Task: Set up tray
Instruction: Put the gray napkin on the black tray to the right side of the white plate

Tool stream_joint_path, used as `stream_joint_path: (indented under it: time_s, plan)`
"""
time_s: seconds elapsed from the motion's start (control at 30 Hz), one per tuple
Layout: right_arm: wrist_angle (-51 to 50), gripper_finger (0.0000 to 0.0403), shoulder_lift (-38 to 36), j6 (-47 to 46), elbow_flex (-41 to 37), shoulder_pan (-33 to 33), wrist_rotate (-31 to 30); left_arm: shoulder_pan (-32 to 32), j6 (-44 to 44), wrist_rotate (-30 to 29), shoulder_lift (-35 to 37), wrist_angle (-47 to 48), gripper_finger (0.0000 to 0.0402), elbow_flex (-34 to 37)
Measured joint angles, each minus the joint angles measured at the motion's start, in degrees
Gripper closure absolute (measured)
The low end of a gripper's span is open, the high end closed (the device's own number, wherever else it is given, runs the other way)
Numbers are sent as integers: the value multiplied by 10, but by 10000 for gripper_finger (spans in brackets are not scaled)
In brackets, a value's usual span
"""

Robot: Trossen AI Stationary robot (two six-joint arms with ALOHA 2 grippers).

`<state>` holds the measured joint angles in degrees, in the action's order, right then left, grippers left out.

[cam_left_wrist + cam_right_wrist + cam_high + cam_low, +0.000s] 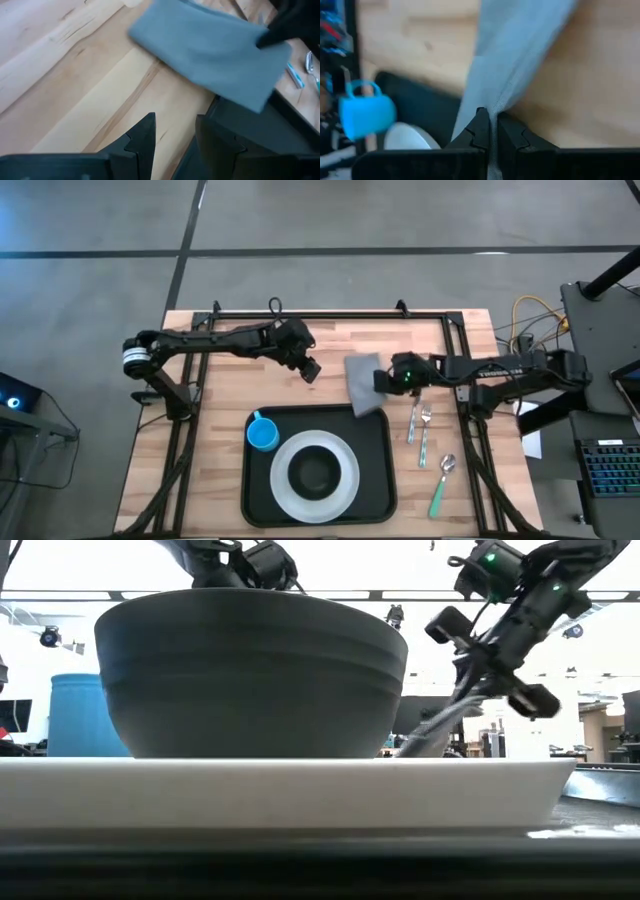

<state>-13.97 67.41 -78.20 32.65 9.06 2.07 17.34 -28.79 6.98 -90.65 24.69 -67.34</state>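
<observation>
The right gripper [385, 380] holds the grey napkin [362, 384] by its edge, jaws clamped together on a pinch of cloth, as the right wrist view shows plainly with the fabric bunched between the two dark fingers [481, 131]. The napkin hangs lifted off the wood, draped toward the tray's upper right corner and just overlapping its rim there. The tray [384, 442] lies at about 7 o'clock from those jaws in the high view, its long axis running from 9 to 3 o'clock, and it already carries the white plate [284, 498] with the dark bowl [317, 472] on it and the blue cup [263, 434] at its upper left. The left gripper [308, 369] hovers over bare wood at 12 o'clock from the tray, jaws apart and holding nothing, with the napkin at 3 o'clock from it. The right arm is plainly the one at work. A knife, a fork [419, 420] and a green-handled spoon [443, 483] lie on the table [220, 380] at 3 o'clock from the tray, well clear of the rim. The coming move probably means carrying the cloth toward 7 o'clock onto the tray's free right strip.
</observation>
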Motion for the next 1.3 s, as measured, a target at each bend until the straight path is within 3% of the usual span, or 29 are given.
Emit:
stream_joint_path:
  time_s: [0.13,0.5,0.63,0.9,1.3]
  plan:
    - [-61,394,0,-59,3,-73,-8,0,0,0,0,3,282,3]
    - [-71,394,2,-325,3,-311,-98,0,34,0,41,4,282,3]
    - [-68,394,20,-406,2,-371,-115,1,57,0,68,9,282,5]
    - [-39,394,135,-453,70,-415,-103,1,88,0,118,73,282,25]
    - [-52,394,295,-462,187,-427,-21,1,53,0,238,62,282,162]
